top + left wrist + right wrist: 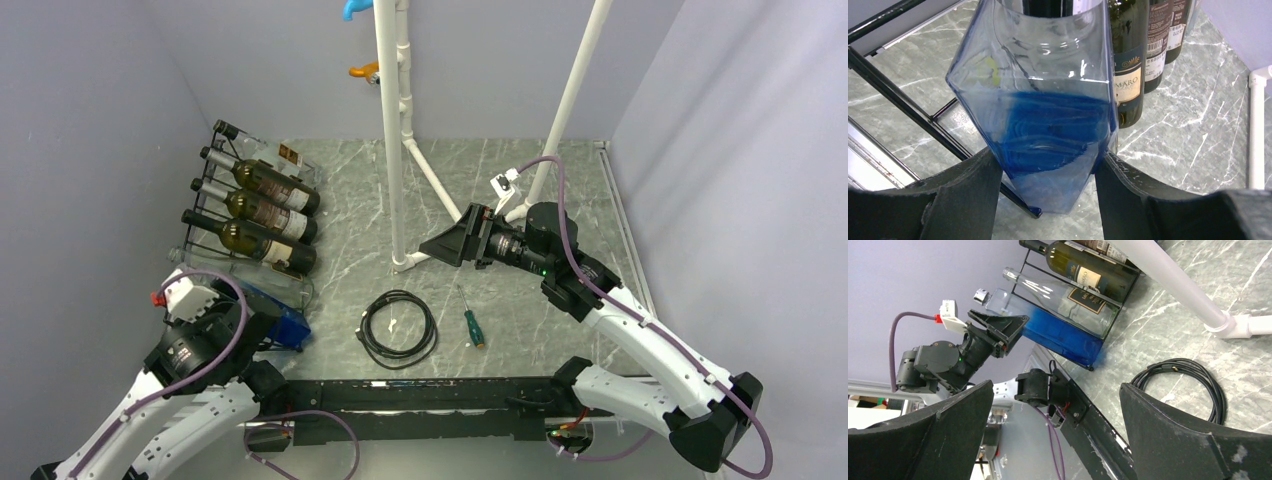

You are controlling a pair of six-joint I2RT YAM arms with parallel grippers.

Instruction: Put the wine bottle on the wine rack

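We see the wine bottle [1048, 115] lying slanted at the near end of the wine rack [898, 95], right against its black bars. The bottle is clear glass, and the blue inside sits at its low end, down by the table [520, 320]. The left gripper [1048, 156] has one finger on each side of it, very close. We cannot tell if they squeeze it. Three dark bottles [265, 215] lie higher on the rack.

The right gripper [445, 245] hangs over the middle of the table beside the white pipe frame [390, 130]. Its jaws are spread wide and hold nothing. A black cable [398, 328] and a screwdriver [471, 325] lie nearby.
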